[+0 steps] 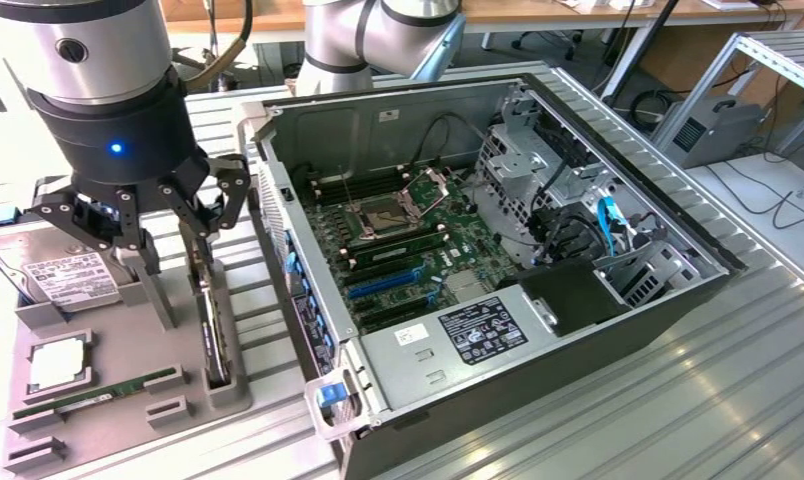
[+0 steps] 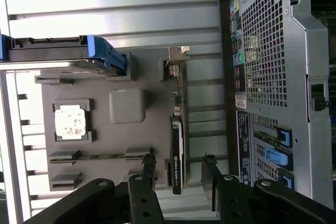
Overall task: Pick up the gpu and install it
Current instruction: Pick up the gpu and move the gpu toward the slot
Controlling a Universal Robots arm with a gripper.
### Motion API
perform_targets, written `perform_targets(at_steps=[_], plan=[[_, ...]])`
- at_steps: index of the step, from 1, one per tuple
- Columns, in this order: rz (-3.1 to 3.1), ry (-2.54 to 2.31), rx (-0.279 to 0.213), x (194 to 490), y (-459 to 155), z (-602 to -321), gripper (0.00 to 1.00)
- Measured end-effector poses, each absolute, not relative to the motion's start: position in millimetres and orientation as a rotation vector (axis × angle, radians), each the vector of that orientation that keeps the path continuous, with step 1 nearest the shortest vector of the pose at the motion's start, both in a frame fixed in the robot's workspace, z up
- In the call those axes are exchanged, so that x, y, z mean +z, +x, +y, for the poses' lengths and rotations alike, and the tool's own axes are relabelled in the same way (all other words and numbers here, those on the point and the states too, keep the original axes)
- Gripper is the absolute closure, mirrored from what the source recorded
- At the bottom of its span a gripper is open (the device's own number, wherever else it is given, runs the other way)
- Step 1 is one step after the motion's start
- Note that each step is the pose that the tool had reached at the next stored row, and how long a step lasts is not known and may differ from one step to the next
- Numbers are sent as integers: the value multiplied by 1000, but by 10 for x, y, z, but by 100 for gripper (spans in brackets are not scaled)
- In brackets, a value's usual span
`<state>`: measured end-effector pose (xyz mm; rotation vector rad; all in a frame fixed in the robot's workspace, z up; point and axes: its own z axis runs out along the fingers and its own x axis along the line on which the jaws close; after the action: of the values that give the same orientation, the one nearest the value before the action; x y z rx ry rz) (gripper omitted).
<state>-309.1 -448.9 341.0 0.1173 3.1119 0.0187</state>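
Note:
The gpu (image 1: 215, 330) is a thin dark card standing on edge in a slot of the grey holder tray (image 1: 122, 425), on the side nearest the computer case. My gripper (image 1: 162, 250) hangs just above the tray, over the card's far end, with its fingers spread. In the wrist view the gpu (image 2: 177, 145) runs edge-on away from the camera, its silver bracket (image 2: 176, 66) at the far end. My gripper (image 2: 179, 169) straddles the near end there, with a gap on each side of the card. The jaws are open and hold nothing.
The open computer case (image 1: 669, 230) lies to the exterior view's right of the tray, its motherboard (image 1: 402, 250) and blue slots (image 1: 382, 285) exposed. The tray also holds a hard drive (image 1: 62, 280), a processor chip (image 1: 58, 365), a memory stick (image 1: 95, 395) and a flat grey rounded square.

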Motion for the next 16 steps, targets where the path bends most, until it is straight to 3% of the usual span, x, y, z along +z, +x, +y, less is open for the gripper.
perform_targets(at_steps=[16], plan=[[3112,117,19,3355,-3091,-4489,52]])
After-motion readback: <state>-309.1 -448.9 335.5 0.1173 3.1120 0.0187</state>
